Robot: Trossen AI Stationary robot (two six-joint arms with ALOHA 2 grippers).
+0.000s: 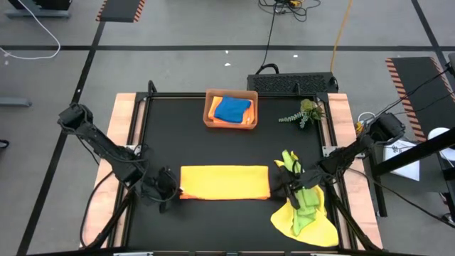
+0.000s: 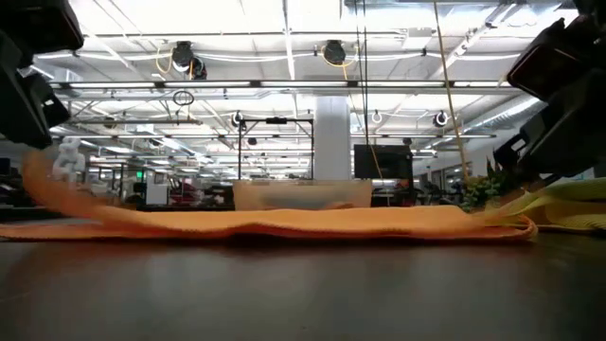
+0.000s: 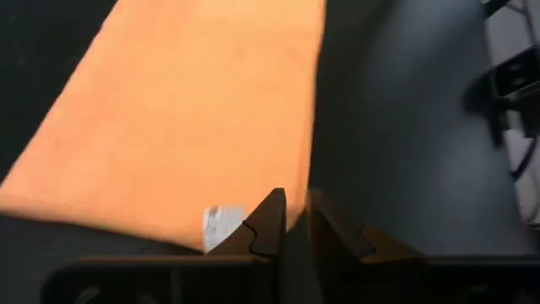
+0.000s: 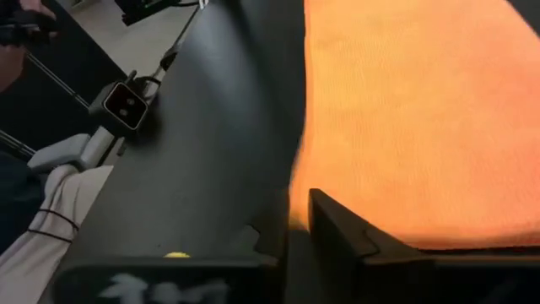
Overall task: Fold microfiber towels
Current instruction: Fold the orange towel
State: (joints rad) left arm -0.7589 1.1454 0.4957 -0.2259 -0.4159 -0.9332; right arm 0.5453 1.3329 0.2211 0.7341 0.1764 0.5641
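The left gripper [image 1: 170,186] sits low at the left short edge of the flat yellow microfiber towel [image 1: 225,181], which lies folded into a long strip on the black tabletop [image 1: 170,135]. In the left wrist view its fingers [image 3: 268,221] stand with a narrow gap between the tips, the towel's corner pinched between them and that end held up off the table.

Beyond the strip's middle, well apart from either set of fingers, the rectangular orange-brown tray [image 1: 231,109] holds a folded blue microfiber towel [image 1: 232,109] on top of an orange microfiber towel [image 1: 246,121]. These two seem finished.

The right gripper [image 1: 284,186] rests at the strip's right short edge. Whether its fingers grip the edge I cannot tell; only one dark tip shows clearly. Just beside it lies a crumpled heap, a lime green microfiber towel [image 1: 304,201] on a second yellow microfiber towel [image 1: 313,226], both unfolded.

By my reckoning: two stored, one half folded, two untouched.
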